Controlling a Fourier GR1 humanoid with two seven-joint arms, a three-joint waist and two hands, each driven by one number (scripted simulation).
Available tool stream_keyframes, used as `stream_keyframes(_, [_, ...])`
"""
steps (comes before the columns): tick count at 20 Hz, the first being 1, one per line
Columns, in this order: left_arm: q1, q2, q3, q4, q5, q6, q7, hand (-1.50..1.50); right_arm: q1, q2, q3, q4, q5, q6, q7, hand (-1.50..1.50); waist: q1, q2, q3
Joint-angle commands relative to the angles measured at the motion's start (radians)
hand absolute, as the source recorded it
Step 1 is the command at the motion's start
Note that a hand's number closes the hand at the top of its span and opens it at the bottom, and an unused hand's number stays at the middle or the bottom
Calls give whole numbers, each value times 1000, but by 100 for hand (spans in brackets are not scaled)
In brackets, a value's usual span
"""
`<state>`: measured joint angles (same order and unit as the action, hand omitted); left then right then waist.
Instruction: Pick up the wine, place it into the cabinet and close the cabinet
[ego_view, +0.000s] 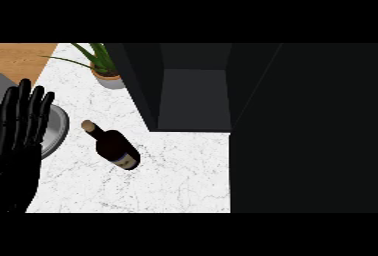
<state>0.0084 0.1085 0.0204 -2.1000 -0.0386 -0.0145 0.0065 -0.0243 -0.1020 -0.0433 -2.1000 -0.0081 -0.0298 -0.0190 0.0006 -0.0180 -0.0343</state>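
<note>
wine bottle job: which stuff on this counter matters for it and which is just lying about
For the job:
- wine bottle, on the white counter
- dark cabinet, open
- left hand, open, resting at the view's left edge

Just lying about:
- potted plant
- grey round dish, partly behind the hand

White marble counter (177, 175) bears wine bottle (114, 147) (standing), potted plant (105, 70).

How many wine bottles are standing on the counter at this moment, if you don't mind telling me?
1. The wine bottle stands on the white counter, left of the open cabinet. The dark cabinet may hide others.
</note>
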Motion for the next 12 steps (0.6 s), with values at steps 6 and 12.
stream_keyframes(6, [-258, 85, -26, 170, 238, -242, -35, -150, 126, 16, 63, -91, 19, 29, -30, -150, -51, 21, 34])
stream_keyframes(12, [-236, 1, -12, 195, 590, -231, 275, -150, 243, -43, 136, -176, -172, 177, 162, -150, -24, 14, 35])
